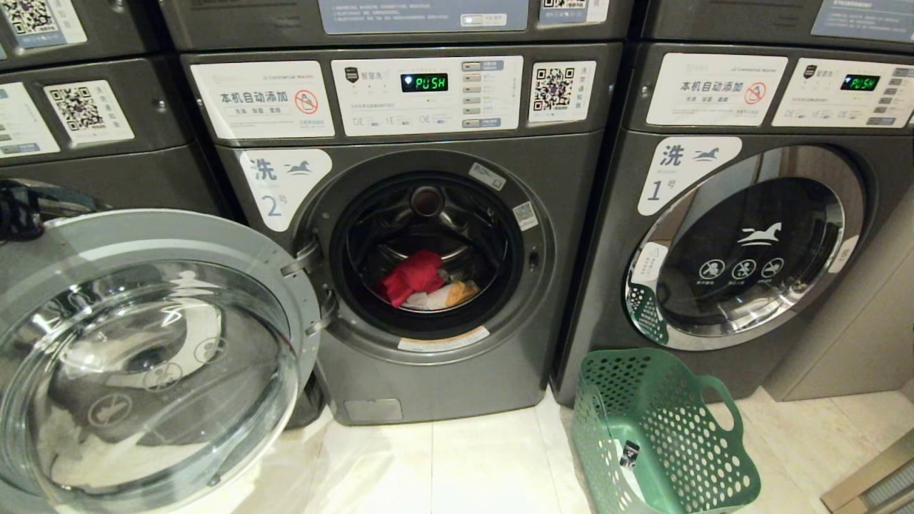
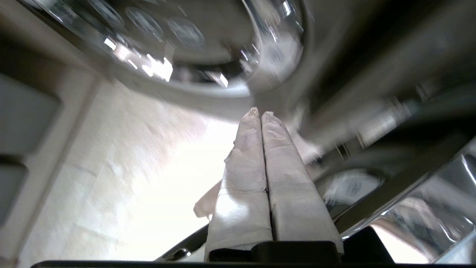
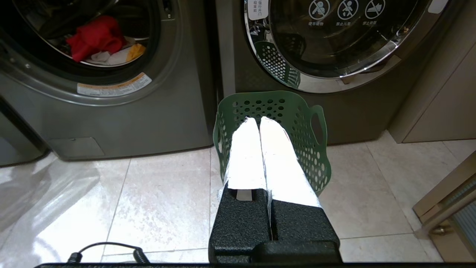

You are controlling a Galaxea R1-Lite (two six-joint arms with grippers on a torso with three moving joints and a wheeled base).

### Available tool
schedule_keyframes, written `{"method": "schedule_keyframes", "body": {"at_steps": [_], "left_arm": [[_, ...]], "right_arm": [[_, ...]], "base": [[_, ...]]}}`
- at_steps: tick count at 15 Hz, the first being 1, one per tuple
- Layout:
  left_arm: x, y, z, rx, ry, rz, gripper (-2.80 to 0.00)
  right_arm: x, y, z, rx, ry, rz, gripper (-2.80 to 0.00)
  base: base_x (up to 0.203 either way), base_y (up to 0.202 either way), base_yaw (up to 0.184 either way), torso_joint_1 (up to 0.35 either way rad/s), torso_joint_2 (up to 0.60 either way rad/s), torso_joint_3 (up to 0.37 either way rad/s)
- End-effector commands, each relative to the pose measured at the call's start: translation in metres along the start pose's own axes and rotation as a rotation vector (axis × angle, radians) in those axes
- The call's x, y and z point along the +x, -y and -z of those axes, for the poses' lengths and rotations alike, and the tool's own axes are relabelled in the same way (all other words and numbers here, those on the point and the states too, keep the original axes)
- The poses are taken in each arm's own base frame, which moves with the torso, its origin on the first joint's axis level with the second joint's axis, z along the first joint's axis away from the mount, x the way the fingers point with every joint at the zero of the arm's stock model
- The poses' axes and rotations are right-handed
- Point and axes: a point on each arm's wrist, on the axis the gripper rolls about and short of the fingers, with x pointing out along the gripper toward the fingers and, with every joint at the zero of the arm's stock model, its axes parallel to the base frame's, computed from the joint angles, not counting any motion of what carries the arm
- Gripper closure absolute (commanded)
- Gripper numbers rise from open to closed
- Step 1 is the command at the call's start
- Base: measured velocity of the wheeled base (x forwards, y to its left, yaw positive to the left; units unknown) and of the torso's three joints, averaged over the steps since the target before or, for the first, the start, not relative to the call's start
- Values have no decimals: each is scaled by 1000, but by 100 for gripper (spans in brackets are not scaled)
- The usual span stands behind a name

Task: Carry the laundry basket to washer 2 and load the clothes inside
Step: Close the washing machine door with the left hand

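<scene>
Washer 2 (image 1: pixel 428 271) stands straight ahead of me with its round glass door (image 1: pixel 150 357) swung wide open to my left. The clothes (image 1: pixel 425 282) lie inside the drum: a red piece on top, with white and yellow-orange fabric beside it. The laundry basket (image 1: pixel 660 435) sits on the tiled floor (image 1: pixel 457 464) to my right, in front of the washer labelled 1 (image 1: pixel 742 250), and looks empty from here.

My left gripper (image 2: pixel 260 113) has its wrapped fingers pressed together, holding nothing; it seems to be close beside the open door's chrome rim, though that view is blurred. My right gripper (image 3: pixel 259 120) hangs low above the floor, fingers closed and empty, pointing toward the basket.
</scene>
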Motion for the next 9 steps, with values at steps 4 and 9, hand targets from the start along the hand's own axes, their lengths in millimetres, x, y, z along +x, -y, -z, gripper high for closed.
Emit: {"method": "schedule_keyframes", "body": {"at_steps": [4,9], "left_arm": [[-99,29,28,-12,-228,157,0],[-185,83,62,69,-373,471,0]], "right_arm": [[0,0,0,0,-1,0,0],[0,0,0,0,-1,0,0]], "base": [[0,0,0,0,0,0],[0,0,0,0,0,0]]}}
